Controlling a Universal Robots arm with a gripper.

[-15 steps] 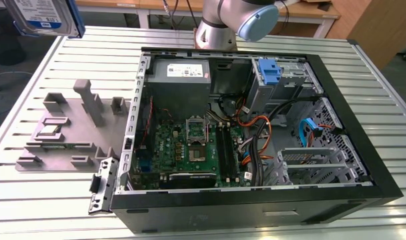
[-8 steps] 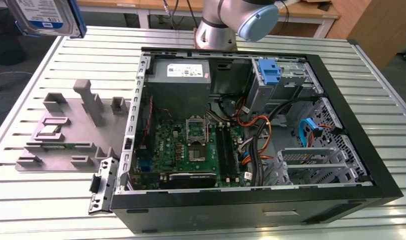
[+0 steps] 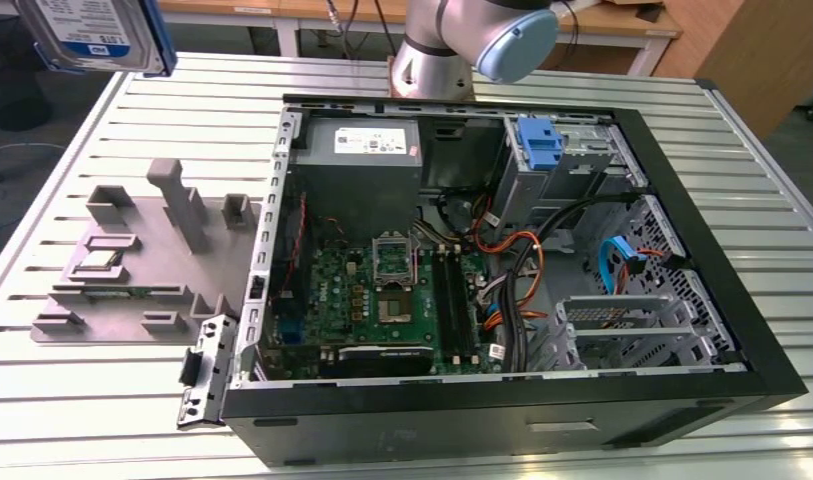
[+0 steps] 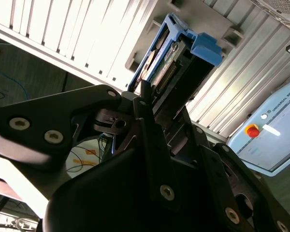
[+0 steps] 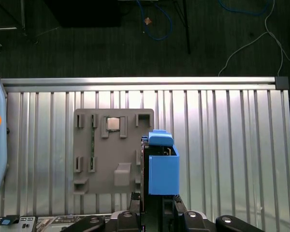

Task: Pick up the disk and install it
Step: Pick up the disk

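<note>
The disk point(image 3: 93, 35), a silver drive with a white-and-blue label in a blue carrier frame, hangs high above the table's far corner at the exterior view's left. In both wrist views my gripper point(image 4: 157, 99) point(image 5: 157, 205) is shut on the disk point(image 4: 171, 58) point(image 5: 162, 166), which stands on edge between the black fingers. It is in the air above the grey fixture plate point(image 5: 113, 150), touching nothing else. The open computer case point(image 3: 513, 250) lies well away, at the exterior view's right.
The grey fixture plate point(image 3: 126, 270) with upright posts sits on the slatted metal table point(image 3: 86, 400). Inside the case are a motherboard point(image 3: 379, 300), cables, a power supply point(image 3: 359, 145) and a blue bracket point(image 3: 542, 145) in the drive bay. A pale blue pendant point(image 4: 266, 130) lies beside the table.
</note>
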